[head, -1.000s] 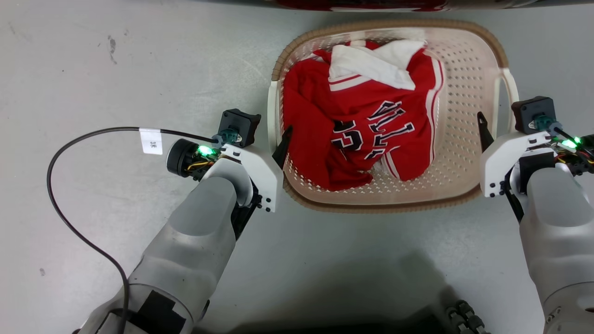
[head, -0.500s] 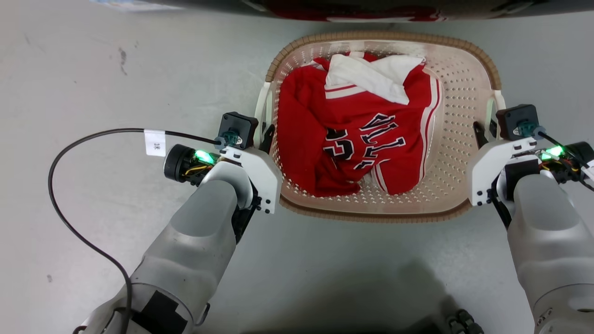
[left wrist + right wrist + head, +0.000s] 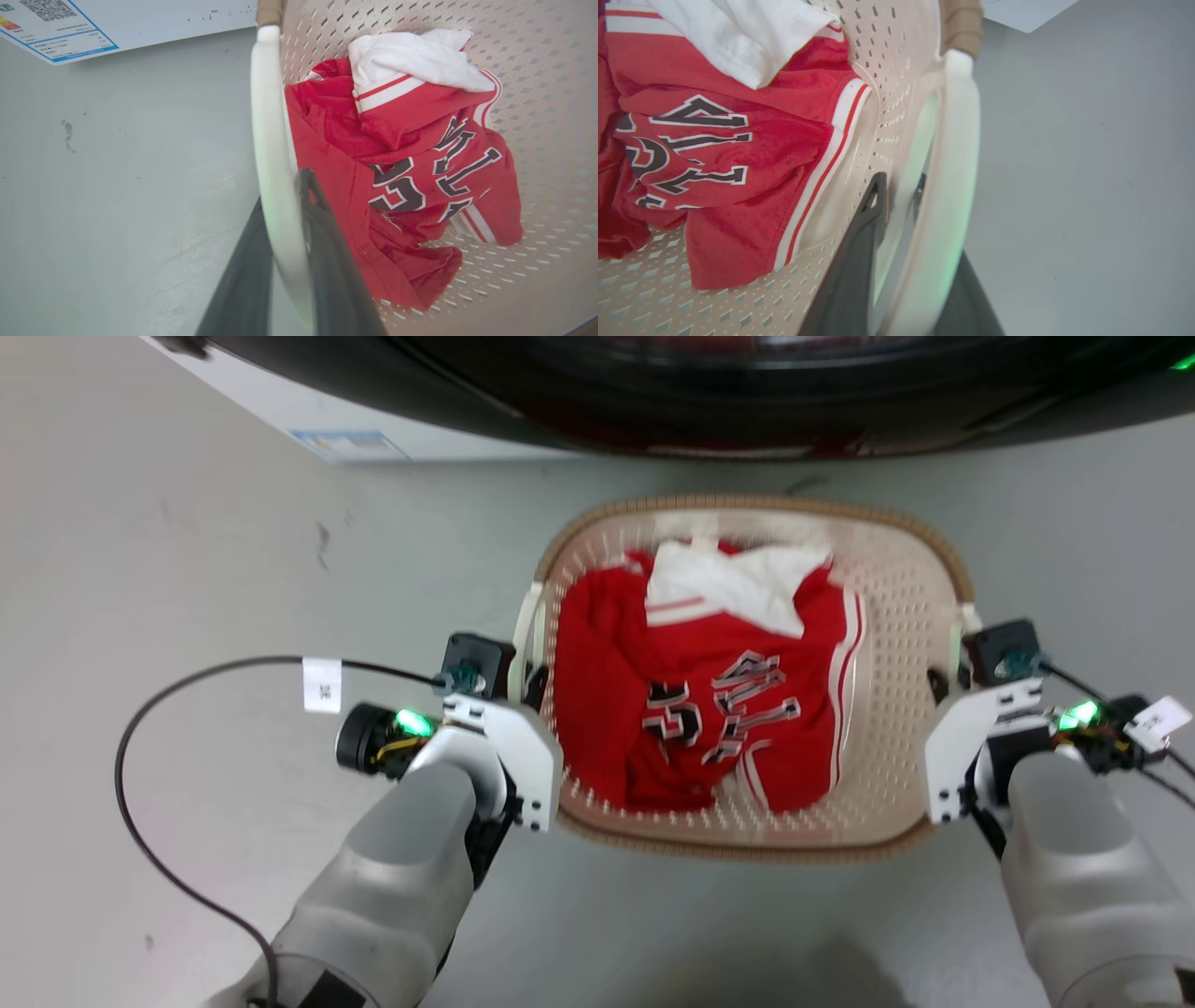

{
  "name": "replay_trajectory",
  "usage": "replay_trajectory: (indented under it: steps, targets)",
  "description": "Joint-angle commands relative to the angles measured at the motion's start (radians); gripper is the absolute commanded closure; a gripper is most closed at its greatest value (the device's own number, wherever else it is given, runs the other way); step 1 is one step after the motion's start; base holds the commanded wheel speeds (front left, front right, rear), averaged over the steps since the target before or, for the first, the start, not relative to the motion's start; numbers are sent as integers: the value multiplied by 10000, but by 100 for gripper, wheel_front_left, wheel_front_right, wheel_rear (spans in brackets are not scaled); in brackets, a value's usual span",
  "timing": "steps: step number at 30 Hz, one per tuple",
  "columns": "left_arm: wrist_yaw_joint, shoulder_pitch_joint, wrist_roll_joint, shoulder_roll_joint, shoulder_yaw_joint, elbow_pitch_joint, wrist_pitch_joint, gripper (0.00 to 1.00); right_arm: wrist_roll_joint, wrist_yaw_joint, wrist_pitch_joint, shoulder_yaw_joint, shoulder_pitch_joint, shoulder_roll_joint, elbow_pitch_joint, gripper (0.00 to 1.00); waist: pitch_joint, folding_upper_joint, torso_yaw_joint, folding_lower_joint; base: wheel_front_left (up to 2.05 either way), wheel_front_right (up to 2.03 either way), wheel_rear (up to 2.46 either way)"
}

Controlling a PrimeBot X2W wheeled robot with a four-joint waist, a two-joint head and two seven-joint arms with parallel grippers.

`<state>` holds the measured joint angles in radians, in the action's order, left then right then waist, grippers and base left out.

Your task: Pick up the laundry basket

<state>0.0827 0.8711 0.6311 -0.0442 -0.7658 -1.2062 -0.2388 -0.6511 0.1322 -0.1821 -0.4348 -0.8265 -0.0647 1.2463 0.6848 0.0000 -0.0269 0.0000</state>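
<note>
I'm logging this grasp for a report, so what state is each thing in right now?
laundry basket: upright, loaded with clothes.
left end effector: shut on left handle.
right end effector: shut on right handle.
red jersey: crumpled inside the basket.
white garment: bunched on the jersey.

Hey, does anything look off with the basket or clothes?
Nothing stands out: the laundry basket looks level and intact, the red jersey and white cloth lie inside, and the left gripper and right gripper each grip opposite sides.
</note>
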Motion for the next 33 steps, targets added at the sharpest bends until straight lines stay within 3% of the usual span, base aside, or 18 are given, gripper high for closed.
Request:
replay_trajectory:
  steps: [1, 22, 33]
  targets:
    - [62, -79, 76, -109, -37, -19, -40, 100, -71, -27, 118, 48, 276, -178, 56, 100, -515, 0, 144, 0, 0, 0, 0]
    - [78, -1795, 1003, -135, -788, -617, 1333, 100, 152, -28, 674, 788, 2082, 45, 399, 100, -4155, 0, 836, 0, 0, 0, 0]
    - [109, -2344, 1089, -258, -1011, -779, 2077, 100, 2279, -23, 1324, 3000, 3322, 59, 423, 100, -5692, 0, 1301, 0, 0, 0, 0]
